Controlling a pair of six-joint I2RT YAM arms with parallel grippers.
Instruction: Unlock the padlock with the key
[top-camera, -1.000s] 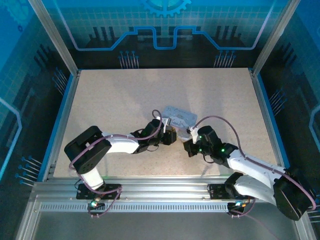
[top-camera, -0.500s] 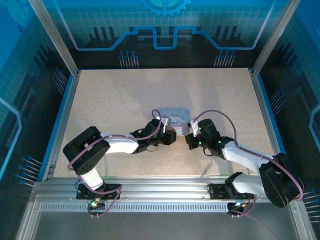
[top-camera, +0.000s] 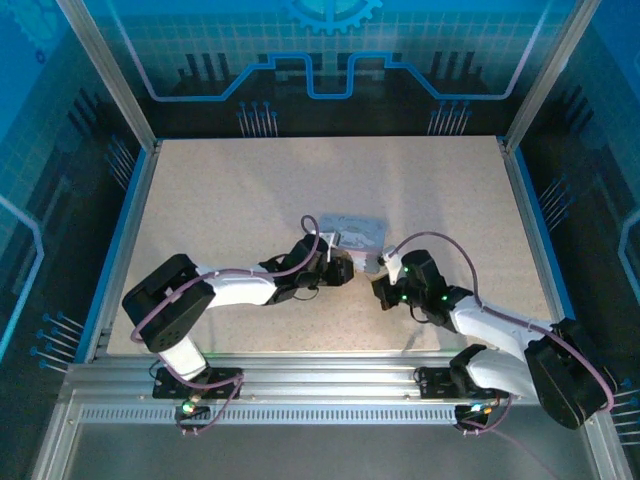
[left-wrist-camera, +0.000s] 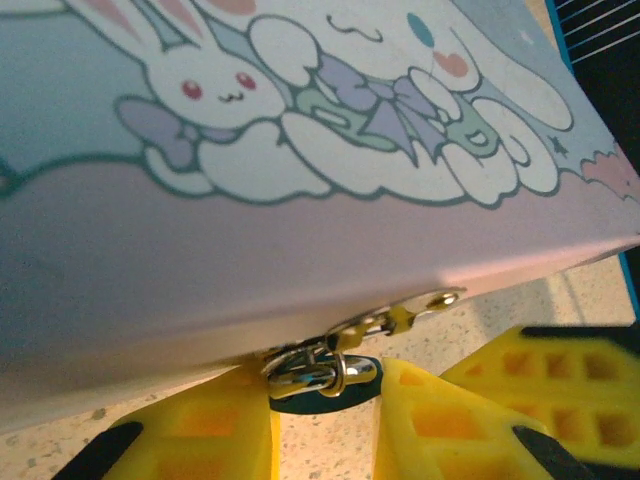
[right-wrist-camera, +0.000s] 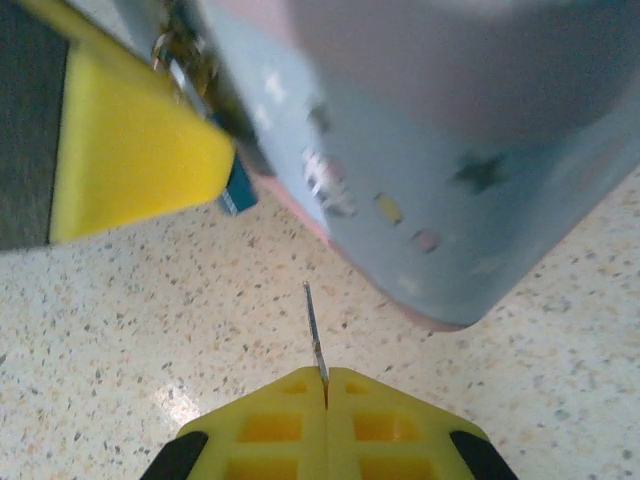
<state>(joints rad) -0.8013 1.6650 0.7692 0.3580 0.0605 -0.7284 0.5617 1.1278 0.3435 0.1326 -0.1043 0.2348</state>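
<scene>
Now the left fingers (left-wrist-camera: 200, 440) pinch the padlock (left-wrist-camera: 320, 372) while right fingers (right-wrist-camera: 270, 425) clamp the key (right-wrist-camera: 314, 330).

Bow of key (right-wrist-camera: 314, 330) hidden within right pincer (right-wrist-camera: 325, 380); padlock (left-wrist-camera: 318, 374) blurred

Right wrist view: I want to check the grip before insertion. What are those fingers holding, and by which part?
The right gripper pinches the key by one end; the thin free end sticks out toward the tin.

Overhead; wrist views close on tin (left-wrist-camera: 300, 230)
</scene>
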